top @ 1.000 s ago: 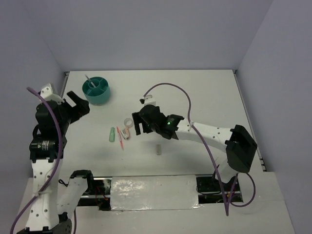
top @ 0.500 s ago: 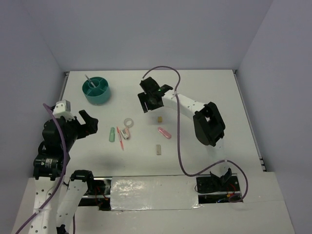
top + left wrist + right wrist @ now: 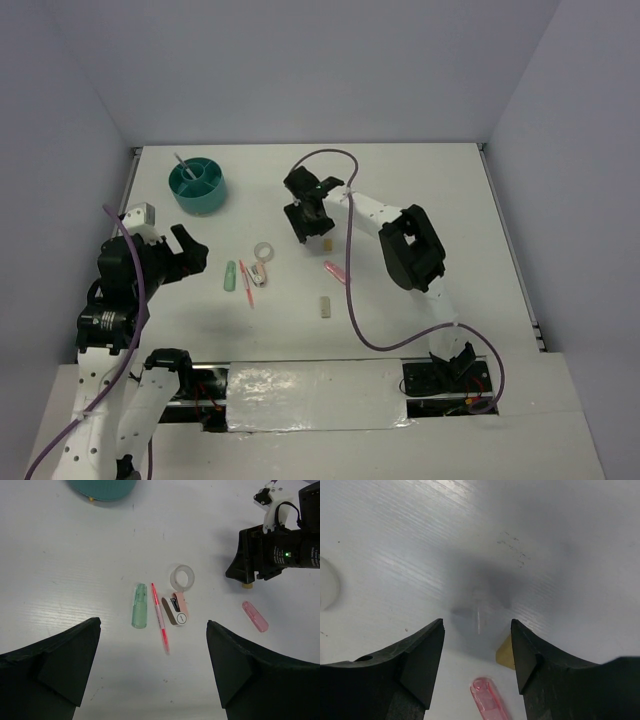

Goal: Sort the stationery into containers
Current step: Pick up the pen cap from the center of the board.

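The round teal cup (image 3: 198,186) stands at the back left with a thin pen (image 3: 182,163) sticking out of it. My right gripper (image 3: 311,218) hangs low over a small tan block (image 3: 505,652). Its jaws are open, and the block lies on the table just inside the right finger (image 3: 532,655). A pink oblong piece (image 3: 489,700) lies just nearer. The clear ring (image 3: 182,576), a pale green piece (image 3: 139,612), a pink pen (image 3: 160,618) and a small pink-and-brown item (image 3: 176,614) lie together mid-table. My left gripper (image 3: 188,250) is wide open above the table, left of this group.
A second tan block (image 3: 325,306) lies alone toward the near edge. The right arm's purple cable (image 3: 345,250) loops across the table's middle. Grey walls close in the back and both sides.
The right gripper left the spot beside the ring, swung to the back, and came down over the tan block with its jaws narrower. The left arm moved nearer and to the right.
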`<state>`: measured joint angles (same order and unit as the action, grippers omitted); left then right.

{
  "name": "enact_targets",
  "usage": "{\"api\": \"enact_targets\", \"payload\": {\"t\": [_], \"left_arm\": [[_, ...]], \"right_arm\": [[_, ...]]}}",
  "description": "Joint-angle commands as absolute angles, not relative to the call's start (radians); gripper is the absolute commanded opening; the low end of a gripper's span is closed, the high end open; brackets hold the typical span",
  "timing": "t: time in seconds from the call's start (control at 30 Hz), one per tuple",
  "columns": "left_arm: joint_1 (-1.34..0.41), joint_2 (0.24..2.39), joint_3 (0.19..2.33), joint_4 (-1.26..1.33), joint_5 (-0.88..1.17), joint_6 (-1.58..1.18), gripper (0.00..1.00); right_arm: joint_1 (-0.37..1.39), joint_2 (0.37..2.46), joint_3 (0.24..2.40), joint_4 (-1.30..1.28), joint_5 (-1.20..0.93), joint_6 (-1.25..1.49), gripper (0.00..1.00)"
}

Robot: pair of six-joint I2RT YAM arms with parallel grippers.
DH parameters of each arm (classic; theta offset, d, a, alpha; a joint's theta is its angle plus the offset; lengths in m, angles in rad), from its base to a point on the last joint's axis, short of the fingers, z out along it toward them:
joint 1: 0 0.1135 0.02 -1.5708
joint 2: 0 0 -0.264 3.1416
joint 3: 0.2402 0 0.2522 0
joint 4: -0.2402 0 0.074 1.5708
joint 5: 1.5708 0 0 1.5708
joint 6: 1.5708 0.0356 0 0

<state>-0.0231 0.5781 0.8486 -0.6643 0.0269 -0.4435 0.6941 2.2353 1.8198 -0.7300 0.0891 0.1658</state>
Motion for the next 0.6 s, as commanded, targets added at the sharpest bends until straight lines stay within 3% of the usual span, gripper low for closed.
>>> {"api": "enact_targets", "payload": {"t": [0.0,0.3,0.4,0.57], "left_arm": [[-0.026,0.569,0.854,-0.617,0.046,-0.425,0.99],[-0.026,0.563,0.853,-0.617,0.049,-0.425,0.99],[-0.026,0.563,0.853,-0.617,0.048,-0.425,0.99],[-0.026,0.560,0.854,-0.618,0.041,-0.428,0.99]], "right_arm": [[0.700,2.272,1.896,-0.759,0.072,0.143,0.63],[0.701,2.332,1.911,-0.790,0.063,0.152,0.53],[0.709,2.336,1.901,-0.804,0.066,0.158,0.41],[0.724,2.303,1.861,-0.815,0.094,0.181,0.32]]}}
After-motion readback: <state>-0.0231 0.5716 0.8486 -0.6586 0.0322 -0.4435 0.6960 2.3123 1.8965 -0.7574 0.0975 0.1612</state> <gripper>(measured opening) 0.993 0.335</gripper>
